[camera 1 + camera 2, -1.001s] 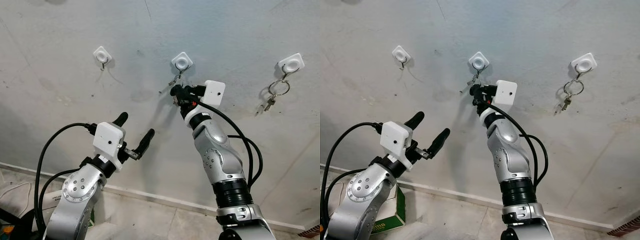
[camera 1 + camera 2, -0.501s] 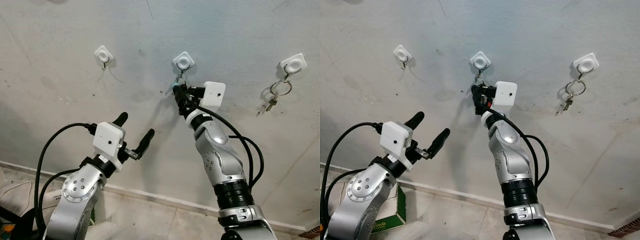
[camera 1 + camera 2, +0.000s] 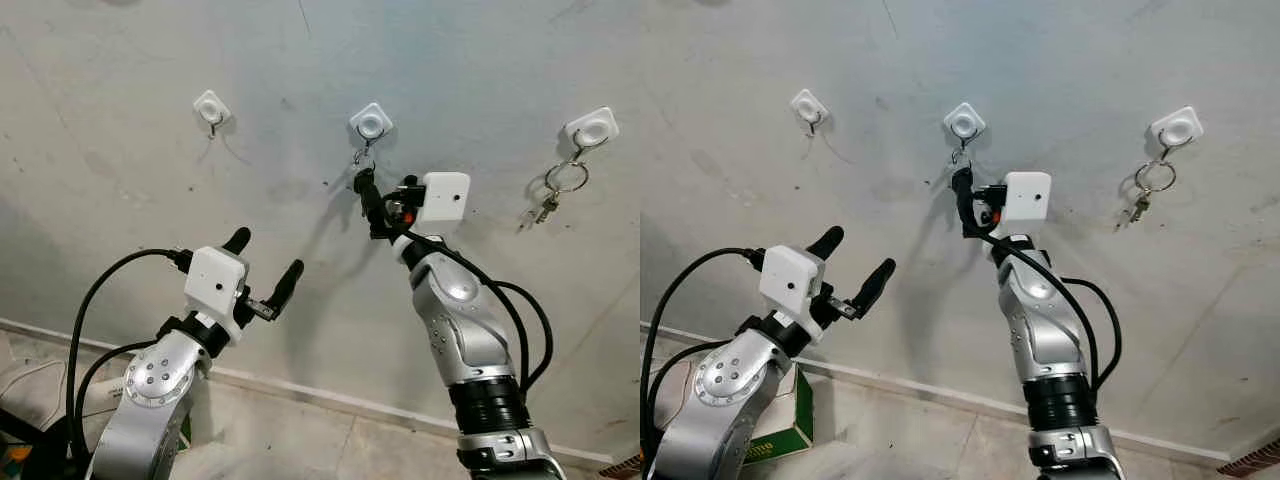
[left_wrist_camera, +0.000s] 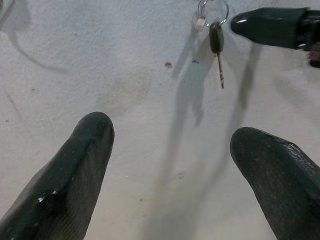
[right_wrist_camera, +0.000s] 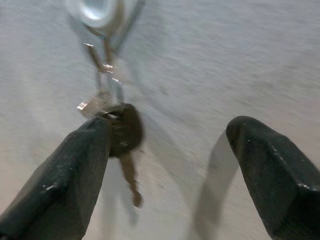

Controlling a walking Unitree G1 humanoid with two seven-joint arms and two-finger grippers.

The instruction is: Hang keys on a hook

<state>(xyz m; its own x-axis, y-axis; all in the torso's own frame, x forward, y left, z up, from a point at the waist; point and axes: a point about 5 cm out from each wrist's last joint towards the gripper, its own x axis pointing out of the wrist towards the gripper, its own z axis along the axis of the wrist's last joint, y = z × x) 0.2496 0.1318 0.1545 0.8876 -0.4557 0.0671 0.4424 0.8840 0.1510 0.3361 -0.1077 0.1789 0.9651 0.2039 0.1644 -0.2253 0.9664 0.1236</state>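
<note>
On the grey wall [image 3: 120,60], a white left hook [image 3: 210,106] sits at about 10 o'clock in the head views and carries nothing. Below it, the left pincer [image 3: 263,268] is raised off the wall, its two black fingers [image 4: 75,165] spread wide with nothing between them. Near the floor at 7 o'clock stands a green carton [image 3: 780,425] with white lettering too small to read.

The middle hook [image 3: 371,122] at 12 o'clock holds the keys [image 4: 216,42]: a ring with a small silver tag and a black-headed key hanging straight down against the wall. The right pincer [image 3: 385,200] is just below and beside them, fingers parted wide and gripping nothing; in the right wrist view one fingertip [image 5: 75,170] lies just beside the key's black head, though the blur hides whether they touch.

At 2 o'clock the right hook [image 3: 590,128] carries another key ring [image 3: 558,180] with small keys dangling beneath.
</note>
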